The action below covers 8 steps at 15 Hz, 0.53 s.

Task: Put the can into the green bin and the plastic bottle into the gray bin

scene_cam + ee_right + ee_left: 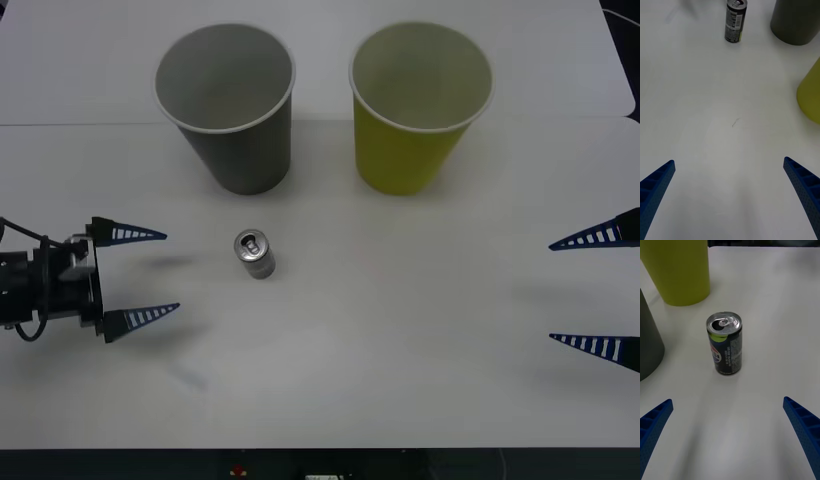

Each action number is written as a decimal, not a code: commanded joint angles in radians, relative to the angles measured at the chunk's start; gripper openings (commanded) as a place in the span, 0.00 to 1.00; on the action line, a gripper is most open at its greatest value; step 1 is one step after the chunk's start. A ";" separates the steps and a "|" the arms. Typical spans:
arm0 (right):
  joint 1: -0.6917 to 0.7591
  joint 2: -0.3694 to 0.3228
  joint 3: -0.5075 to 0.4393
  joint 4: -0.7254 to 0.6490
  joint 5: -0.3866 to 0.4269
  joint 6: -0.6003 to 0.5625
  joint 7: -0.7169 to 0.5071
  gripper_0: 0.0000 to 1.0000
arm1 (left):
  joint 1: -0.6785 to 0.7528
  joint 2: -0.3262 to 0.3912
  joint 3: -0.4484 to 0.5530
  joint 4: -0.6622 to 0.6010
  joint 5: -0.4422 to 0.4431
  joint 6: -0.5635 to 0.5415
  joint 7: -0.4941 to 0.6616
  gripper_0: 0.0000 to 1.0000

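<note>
step: approach to the can (254,253), nothing grasped yet; no plastic bottle to be found on the table (400,360)
left gripper (140,277): fingers spread wide and empty, low over the table on the robot's left, pointed at the can with a clear gap between
right gripper (596,290): fingers apart, empty, at the right edge, well away from the can, looks idle
can: upright on the table, in front of the gray bin (228,105), apart from it, left of centre; tab end up, mouth open
green bin (418,105): upright, open end up, right of the gray bin, the two not touching; looks empty inside
gray bin: upright, looks empty too
next move: likely the left gripper moves forward until the fingers straddle the can body, closes, lifts, then carries across past the gray bin to the green one; can is small and light, a skewed push could tip it
label: dark wrap with a red-white-blue round logo and small white print in the left wrist view, barcode-like block in the right wrist view; brand not readable
other writing: none on either bin
</note>
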 commanded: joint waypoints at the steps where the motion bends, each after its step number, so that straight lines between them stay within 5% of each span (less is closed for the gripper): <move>1: 0.000 0.000 0.000 0.000 0.000 0.000 0.000 1.00 | -0.086 -0.050 -0.023 0.137 0.008 -0.073 -0.018 1.00; 8: 0.000 0.000 0.000 0.000 0.000 0.000 0.000 1.00 | -0.239 -0.150 -0.141 0.350 0.076 -0.123 -0.042 1.00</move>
